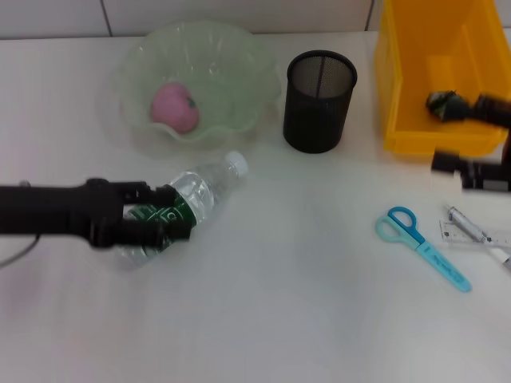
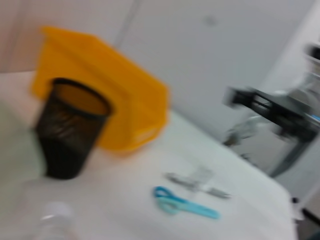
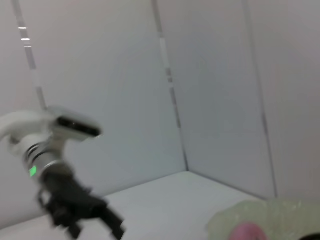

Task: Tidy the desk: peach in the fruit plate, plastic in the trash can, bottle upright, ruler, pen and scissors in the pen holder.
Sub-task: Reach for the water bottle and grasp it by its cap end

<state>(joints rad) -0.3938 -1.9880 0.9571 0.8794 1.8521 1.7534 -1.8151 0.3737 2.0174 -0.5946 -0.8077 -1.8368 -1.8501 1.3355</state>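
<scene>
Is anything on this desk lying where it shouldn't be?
Yes. The water bottle lies on its side with the left gripper around it. The blue scissors, pen and ruler lie loose on the table, while the black pen holder stands apart from them.

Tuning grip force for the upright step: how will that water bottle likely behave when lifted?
The bottle lies on its side with the left gripper around its labelled middle. It looks like thin clear plastic, so it will probably flex under a hard squeeze. Its round body would likely roll if released lying down. Contents cannot be judged here. The right gripper is over the yellow bin.
</scene>
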